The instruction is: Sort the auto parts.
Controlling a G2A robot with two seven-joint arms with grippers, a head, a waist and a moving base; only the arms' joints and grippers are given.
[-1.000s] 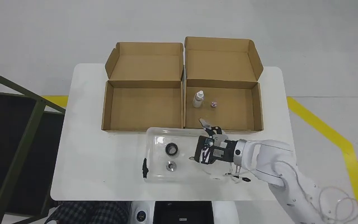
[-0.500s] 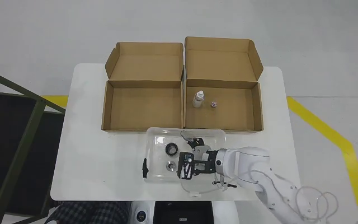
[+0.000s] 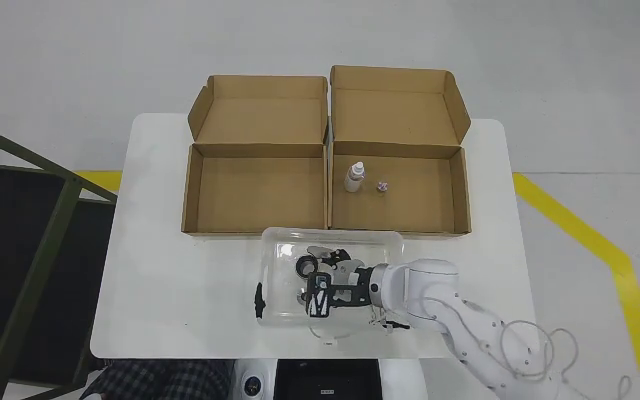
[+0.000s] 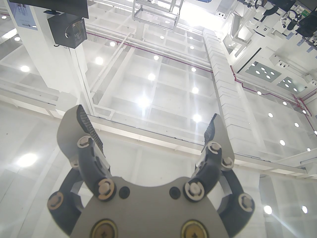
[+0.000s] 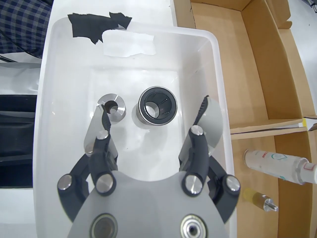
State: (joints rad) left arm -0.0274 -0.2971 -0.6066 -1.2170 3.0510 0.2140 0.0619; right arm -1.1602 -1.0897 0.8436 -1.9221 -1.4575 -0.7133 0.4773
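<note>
A clear plastic bin (image 3: 285,240) (image 5: 128,55) at the table's front holds a black-ringed steel bearing (image 5: 157,108) (image 3: 307,265) and a smaller silver bushing (image 5: 112,106) (image 3: 302,296), side by side. My right gripper (image 5: 153,106) (image 3: 313,283) is open above the bin. Its fingers stand to either side of the bearing, and one fingertip (image 5: 104,117) overlaps the bushing's edge. My left gripper (image 4: 148,122) is open and empty, pointing up at the ceiling.
Two open cardboard boxes stand behind the bin. The left box (image 3: 255,190) (image 5: 250,58) is empty. The right box (image 3: 440,190) holds a white bottle (image 3: 355,177) (image 5: 275,165) and a small vial (image 3: 381,185) (image 5: 260,199). Black tape (image 5: 96,27) sticks to the bin's rim.
My right gripper has moved left across the bin, from its right part to the two metal parts. Both parts lie where they were.
</note>
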